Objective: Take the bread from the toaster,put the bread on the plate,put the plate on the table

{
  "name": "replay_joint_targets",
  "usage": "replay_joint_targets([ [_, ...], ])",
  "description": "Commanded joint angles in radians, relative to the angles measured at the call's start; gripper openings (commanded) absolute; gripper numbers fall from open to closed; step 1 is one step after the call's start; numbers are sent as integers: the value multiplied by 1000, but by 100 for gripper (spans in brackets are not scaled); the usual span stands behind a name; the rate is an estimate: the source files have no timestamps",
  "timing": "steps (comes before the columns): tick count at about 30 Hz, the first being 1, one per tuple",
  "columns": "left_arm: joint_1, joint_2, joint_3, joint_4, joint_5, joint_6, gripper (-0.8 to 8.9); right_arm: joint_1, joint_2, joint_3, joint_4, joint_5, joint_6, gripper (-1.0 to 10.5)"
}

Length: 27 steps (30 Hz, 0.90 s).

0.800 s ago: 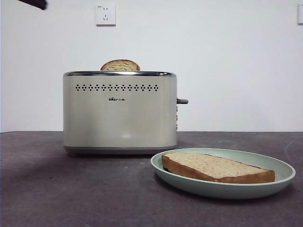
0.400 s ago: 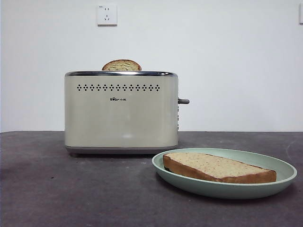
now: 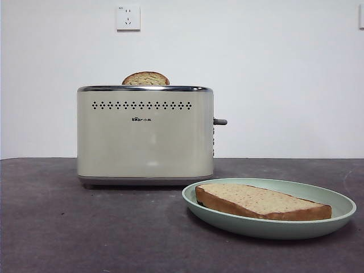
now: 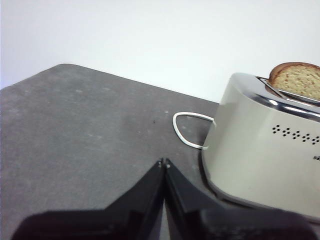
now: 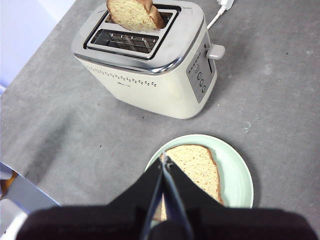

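The bread (image 3: 259, 200) lies flat on the mint-green plate (image 3: 341, 202), which rests on the dark table (image 3: 85, 227) in front of and to the right of the cream toaster (image 3: 145, 133). In the right wrist view the bread (image 5: 195, 167) and the plate (image 5: 235, 175) lie below my right gripper (image 5: 164, 159), which is shut, empty and raised high above them. The toaster (image 5: 150, 65) has one slot empty. My left gripper (image 4: 164, 162) is shut and empty, off to the side of the toaster (image 4: 265, 150).
A darker domed slice (image 3: 145, 78) stands in the toaster's far slot; it also shows in the wrist views (image 5: 132, 14) (image 4: 296, 80). A white power cord (image 4: 185, 131) loops on the table behind the toaster. A wall socket (image 3: 128, 17) is above.
The black arm tip at the top left corner has gone out of the front view. The bread, plate and toaster stay where they were.
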Motion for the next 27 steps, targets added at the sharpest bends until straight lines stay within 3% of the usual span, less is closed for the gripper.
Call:
replay_joint_targets([
  [1,3,-32,-42,10,0,-6,-4,2,1,-5,6,3,6,1],
  [10,3,-30,-63,-92,8,29,-4,2,1,-5,6,3,6,1],
  [15,3,-30,-63,-90,82,65,-4,2,1,-5,6,3,6,1],
  [27,3,-30,-63,-86,79,65,-4,2,1,-5,6,3,6,1],
])
